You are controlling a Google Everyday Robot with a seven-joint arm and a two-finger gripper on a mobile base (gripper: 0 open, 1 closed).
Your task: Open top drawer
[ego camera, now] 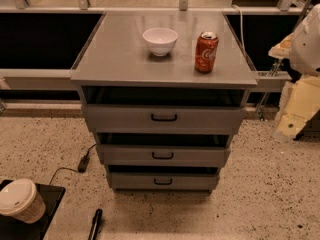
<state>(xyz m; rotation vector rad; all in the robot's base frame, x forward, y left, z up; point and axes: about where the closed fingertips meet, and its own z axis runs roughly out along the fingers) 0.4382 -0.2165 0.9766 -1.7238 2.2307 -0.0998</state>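
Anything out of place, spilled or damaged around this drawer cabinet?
Nothing spilled or damaged: the bowl and can stand upright. Only a loose cable trails on the floor left of the cabinet. The gripper hangs at the right edge, clear of the top drawer.

Bowl left of can (atop cabinet), gripper right of top drawer

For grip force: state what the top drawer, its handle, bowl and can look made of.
Wide grey top drawer: seemingly metal, matt sheen. Small dark loop handle: black metal or plastic. White round bowl: glossy, ceramic perhaps. Red soda can: aluminium, silvery lid. Cream claw: right edge, off the drawers.
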